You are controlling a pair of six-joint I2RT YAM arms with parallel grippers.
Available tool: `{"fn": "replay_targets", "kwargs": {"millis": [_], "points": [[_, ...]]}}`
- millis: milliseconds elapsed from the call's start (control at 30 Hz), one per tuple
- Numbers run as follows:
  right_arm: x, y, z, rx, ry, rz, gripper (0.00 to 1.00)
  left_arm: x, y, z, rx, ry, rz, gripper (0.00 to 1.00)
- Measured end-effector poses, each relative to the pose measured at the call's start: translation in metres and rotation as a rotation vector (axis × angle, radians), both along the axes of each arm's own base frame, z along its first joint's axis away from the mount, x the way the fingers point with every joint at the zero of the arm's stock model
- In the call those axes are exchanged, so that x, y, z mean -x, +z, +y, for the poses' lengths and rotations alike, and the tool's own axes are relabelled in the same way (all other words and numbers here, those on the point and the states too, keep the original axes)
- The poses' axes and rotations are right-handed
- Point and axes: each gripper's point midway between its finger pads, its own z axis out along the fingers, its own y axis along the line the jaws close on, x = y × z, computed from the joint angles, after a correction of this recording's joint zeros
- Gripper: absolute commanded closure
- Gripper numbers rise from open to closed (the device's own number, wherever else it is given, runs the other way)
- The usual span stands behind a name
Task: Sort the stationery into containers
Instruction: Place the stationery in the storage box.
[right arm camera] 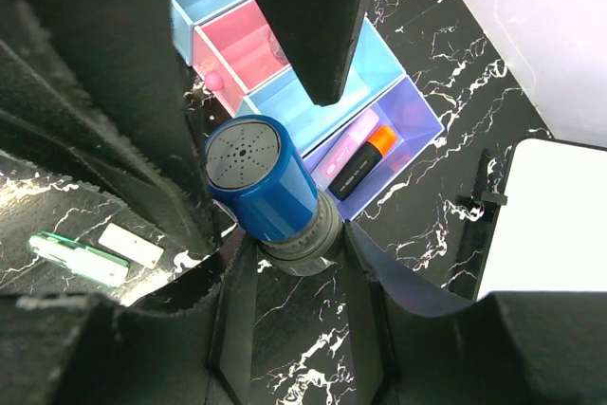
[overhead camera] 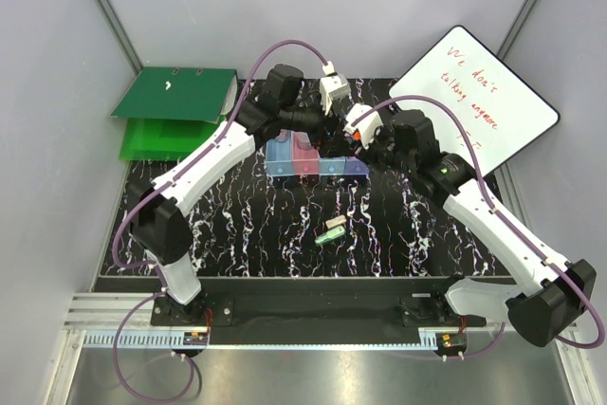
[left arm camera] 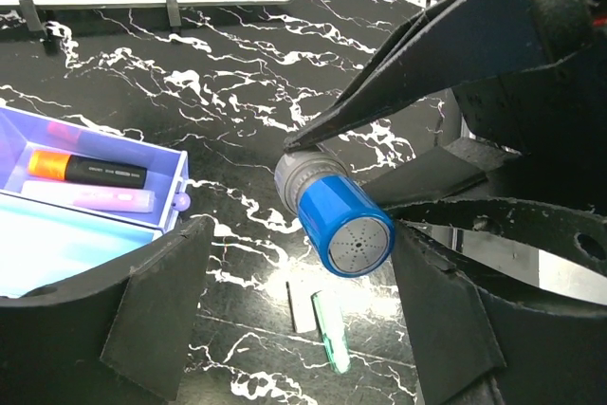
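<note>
A blue cylinder with a grey base (right arm camera: 266, 187) hangs in the air over the right end of the containers (overhead camera: 303, 160). My right gripper (right arm camera: 299, 255) is shut on its grey base. My left gripper (left arm camera: 302, 263) stands open around the blue end (left arm camera: 337, 220), its left finger well apart from it. The purple bin (left arm camera: 169, 187) holds an orange-capped marker (left arm camera: 85, 170) and a pink tube (left arm camera: 95, 199). A green piece (overhead camera: 329, 235) and a beige piece (overhead camera: 334, 224) lie on the black marbled table in front of the bins.
Green binders (overhead camera: 175, 97) lie at the back left. A whiteboard (overhead camera: 474, 101) leans at the back right, close behind the right arm. The pink bin (right arm camera: 242, 49) shows a clear round thing inside.
</note>
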Motion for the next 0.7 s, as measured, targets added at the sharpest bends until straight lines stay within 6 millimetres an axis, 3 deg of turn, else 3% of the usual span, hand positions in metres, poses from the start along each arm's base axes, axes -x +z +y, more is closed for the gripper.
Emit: {"fn": "replay_targets", "kwargs": {"millis": [167,333,367,433,500,700], "points": [[0.0,0.0,0.0,0.004,0.005,0.0,0.95,-0.004,0.002,-0.002,0.007,0.006,-0.003,0.23],[0.002,-0.001,0.002,0.015,0.017,-0.004,0.95,-0.004,0.002,-0.005,0.01,0.004,-0.001,0.37],[0.002,-0.001,0.002,0.017,0.017,-0.004,0.95,-0.003,0.003,-0.007,0.011,0.0,-0.005,0.45],[0.001,-0.001,0.001,0.021,0.014,-0.008,0.95,-0.003,0.003,-0.009,0.013,-0.003,-0.003,0.5],[0.002,-0.002,0.002,0.022,0.018,-0.008,0.95,0.001,0.004,-0.013,0.017,-0.016,-0.007,0.6],[0.004,-0.002,0.005,0.023,0.026,-0.007,0.95,0.008,0.004,-0.02,0.021,-0.037,-0.008,0.66]]}}
